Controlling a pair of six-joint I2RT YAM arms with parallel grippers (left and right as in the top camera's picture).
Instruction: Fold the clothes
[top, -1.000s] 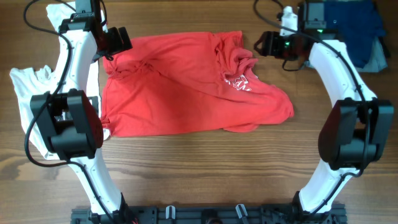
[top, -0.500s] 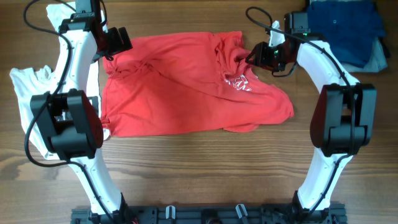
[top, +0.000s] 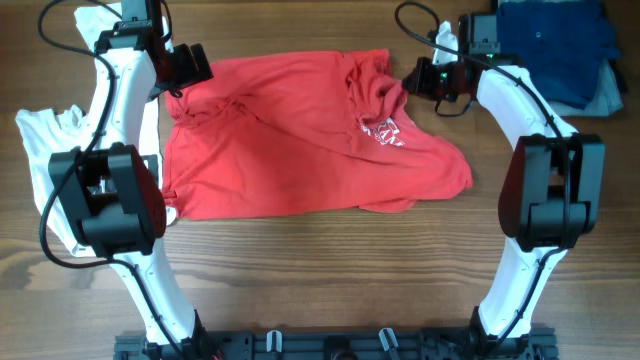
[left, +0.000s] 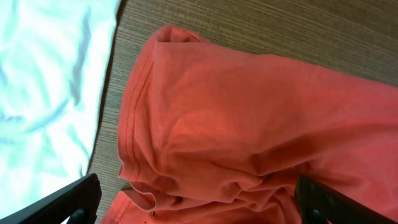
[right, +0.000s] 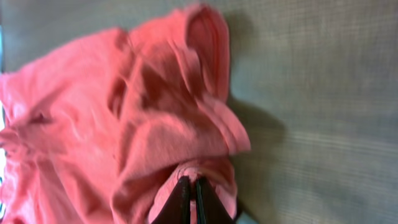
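Step in hand: gripping the corners of the red T-shirt (top: 290, 150) so it can be spread flat before folding. This is judged from the layout, as no fold has been made.

Position of the work: the red T-shirt lies rumpled at the centre of the table (top: 330, 280), with its white lettering (top: 383, 130) bunched towards the right side.

Right gripper (top: 418, 78): the jaws are pressed together on a ridge of red fabric at the upper right edge. In the wrist view the cloth wraps round the tips (right: 189, 182).

Left gripper (top: 190, 68): it hangs over the upper left corner with its fingers (left: 68, 199) spread wide and holding nothing. The stitched hem lies between them.

Recommended procedure:
- Lower the left gripper onto the hem and pinch a single layer.
- Draw both corners apart evenly so the creases pull out.
- Lift only enough to clear the wood, because soft cotton sags and doubles over.

Surface and surroundings: the wood-grain table offers little snag risk. A white T-shirt (top: 40, 150) lies just beside the left corner and should not be caught in the pinch. A dark blue garment (top: 555, 45) sits on a paler one (top: 605, 95) at the far right, close behind the right arm
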